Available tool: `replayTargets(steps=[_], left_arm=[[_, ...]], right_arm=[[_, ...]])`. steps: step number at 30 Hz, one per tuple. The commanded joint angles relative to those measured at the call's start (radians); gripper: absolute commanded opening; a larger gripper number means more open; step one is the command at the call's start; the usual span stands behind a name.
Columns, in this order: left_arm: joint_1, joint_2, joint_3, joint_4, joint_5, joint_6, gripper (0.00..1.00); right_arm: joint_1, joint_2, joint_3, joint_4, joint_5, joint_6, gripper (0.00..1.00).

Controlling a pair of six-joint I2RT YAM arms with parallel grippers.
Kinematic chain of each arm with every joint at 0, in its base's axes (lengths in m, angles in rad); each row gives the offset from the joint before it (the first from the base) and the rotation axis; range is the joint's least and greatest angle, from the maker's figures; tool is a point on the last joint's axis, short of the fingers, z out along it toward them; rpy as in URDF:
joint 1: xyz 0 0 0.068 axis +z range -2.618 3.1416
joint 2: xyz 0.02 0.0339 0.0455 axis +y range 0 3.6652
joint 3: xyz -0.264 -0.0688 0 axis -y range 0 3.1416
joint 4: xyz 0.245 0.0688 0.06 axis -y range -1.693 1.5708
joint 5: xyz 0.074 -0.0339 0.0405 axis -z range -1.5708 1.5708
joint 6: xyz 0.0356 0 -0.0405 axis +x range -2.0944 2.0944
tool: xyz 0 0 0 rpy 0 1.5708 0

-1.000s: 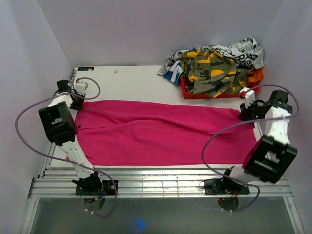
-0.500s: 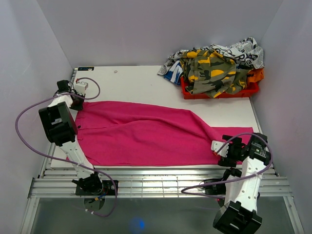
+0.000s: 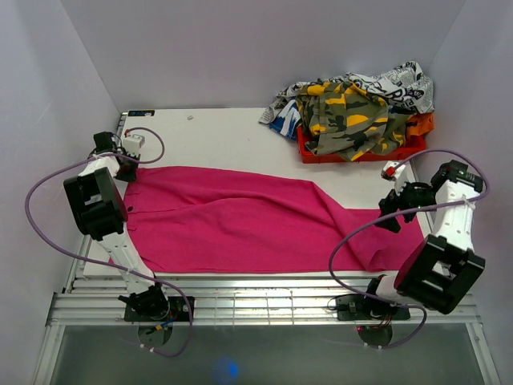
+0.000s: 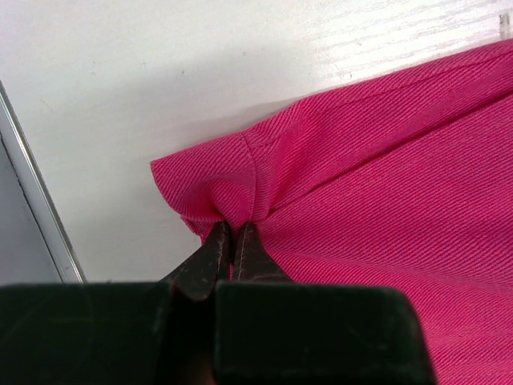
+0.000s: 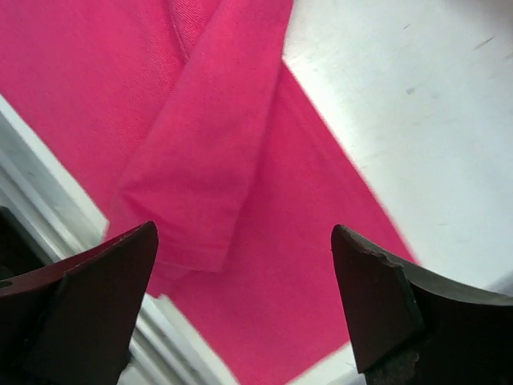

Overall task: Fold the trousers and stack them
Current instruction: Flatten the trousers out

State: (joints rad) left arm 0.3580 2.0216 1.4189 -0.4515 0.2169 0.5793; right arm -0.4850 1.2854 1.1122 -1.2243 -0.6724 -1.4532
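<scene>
The hot-pink trousers (image 3: 240, 216) lie spread across the white table (image 3: 224, 136), reaching from its left edge to its near right corner. My left gripper (image 3: 128, 170) sits at their far left corner. In the left wrist view it (image 4: 231, 233) is shut on a bunched corner of the pink cloth (image 4: 385, 184). My right gripper (image 3: 389, 215) hovers over the right end of the trousers. In the right wrist view it (image 5: 242, 233) stands wide open above the fabric (image 5: 200, 120), where one leg end lies folded over the other, with nothing between its fingers (image 5: 96, 305).
A red bin (image 3: 309, 154) at the far right corner is heaped with camouflage and printed clothes (image 3: 353, 104). A slatted metal rail (image 3: 264, 305) runs along the near edge. Purple cables (image 3: 353, 233) loop from both arms. Walls stand close on both sides.
My right gripper dragged the right leg end from the far side toward the near edge, opened and let it go, then lifted back over it. The left gripper has held still.
</scene>
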Motion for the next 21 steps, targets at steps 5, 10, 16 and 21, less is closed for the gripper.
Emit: replayTargets(steps=[5, 10, 16, 21], left_arm=[[-0.004, -0.001, -0.012, -0.061, 0.030, -0.012, 0.00], [-0.004, 0.011, -0.008, -0.061, 0.044, -0.027, 0.00], [-0.004, 0.012, -0.012, -0.056, 0.041, -0.019, 0.00], [-0.004, 0.000, -0.032, -0.047, 0.042, -0.010, 0.00]], right_arm=[[-0.006, 0.126, -0.074, -0.081, -0.049, 0.266, 0.86], [-0.013, 0.107, -0.186, 0.087, 0.022, 0.425, 0.84], [-0.041, 0.178, -0.203, 0.204, 0.115, 0.556, 0.83], [-0.060, 0.207, -0.213, 0.236, 0.148, 0.583, 0.82]])
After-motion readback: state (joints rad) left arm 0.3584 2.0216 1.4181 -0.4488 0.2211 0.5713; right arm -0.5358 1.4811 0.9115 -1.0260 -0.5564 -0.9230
